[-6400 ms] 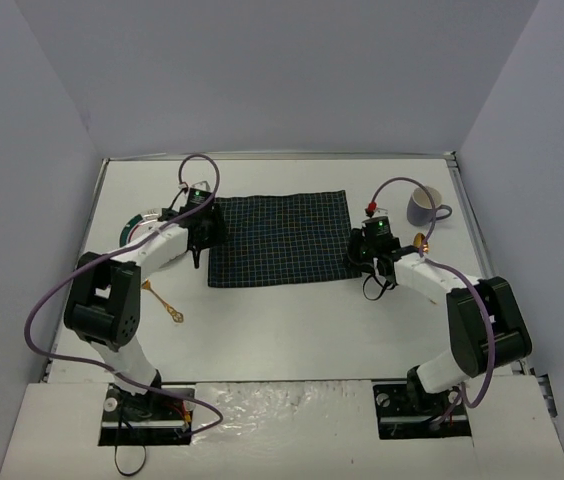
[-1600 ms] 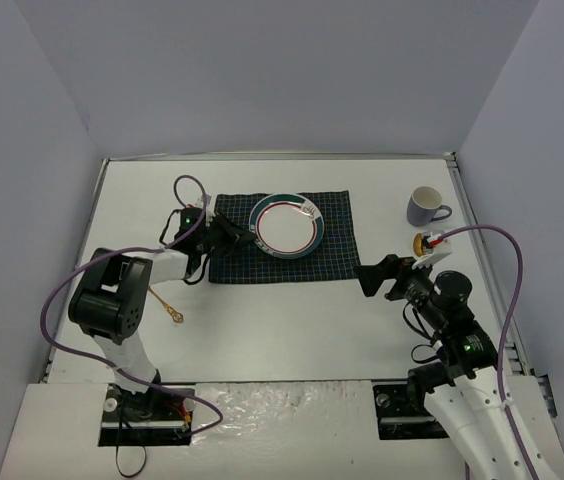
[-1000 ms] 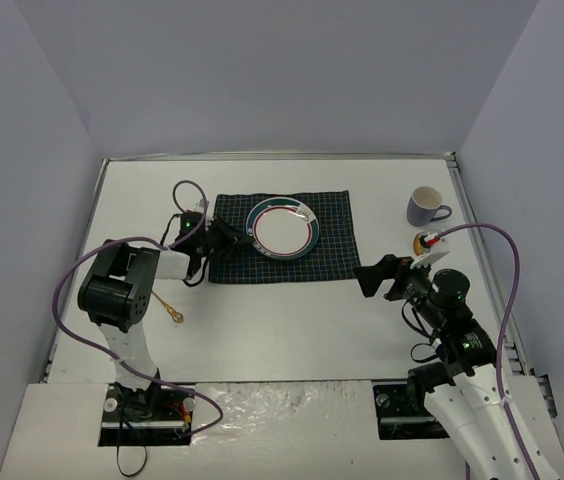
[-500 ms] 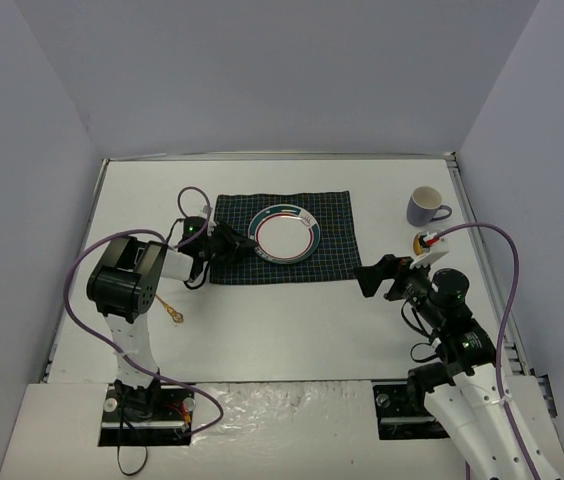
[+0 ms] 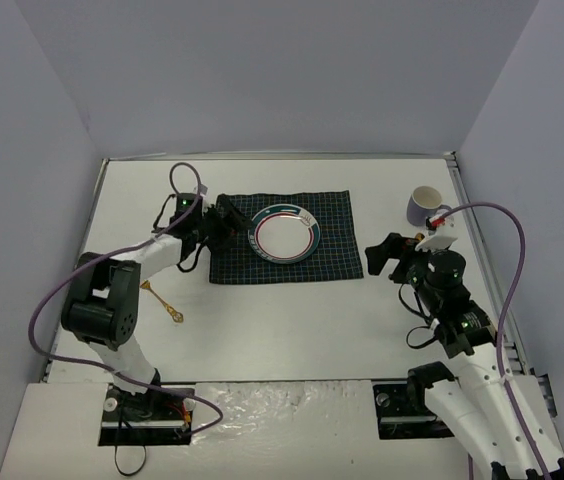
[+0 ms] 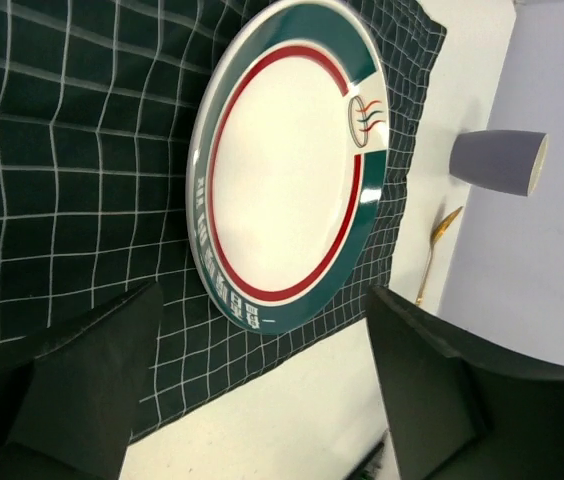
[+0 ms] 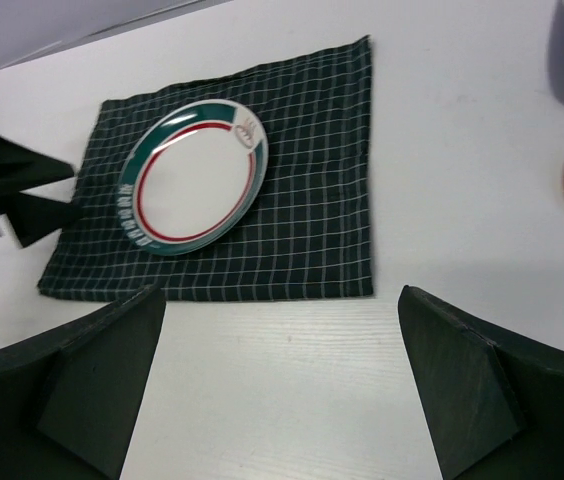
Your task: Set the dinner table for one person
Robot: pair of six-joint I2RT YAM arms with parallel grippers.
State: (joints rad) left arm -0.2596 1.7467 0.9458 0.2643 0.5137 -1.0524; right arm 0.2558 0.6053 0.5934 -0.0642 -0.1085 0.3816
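Where everything rests, the dinner table (image 5: 282, 320): large, flat, white and matte, a rectangle with thin metal edging, lying under both arms between plain grey walls.
Cloth (image 5: 334, 215): soft dark green-blue fabric with a fine white check, rectangular, spread flat toward 12 o'clock from the table's middle.
Plate (image 5: 284, 233): round and glossy, with a white centre, a thin red ring and a broad teal band carrying white lettering; it lies flat on the middle of the cloth.
Left gripper (image 6: 262, 400): at 9 o'clock of the plate, over the cloth's left part; its blunt dark fingers are spread wide and clear of the rim, holding nothing.
Right gripper (image 7: 277, 380): at 3 o'clock of the cloth, above bare tabletop and facing the cloth; the jaws stand fully apart and empty.
Mug (image 5: 424, 207): a smooth grey-lilac cylinder with a pale inside and a loop handle, upright at 2 o'clock of the cloth, near the table's right edge.
Gold spoon (image 6: 434, 252): slim and shiny, lying on bare table near the mug.
Gold utensil (image 5: 162, 302): thin-handled, at 8 o'clock of the cloth; its kind is too small to tell.
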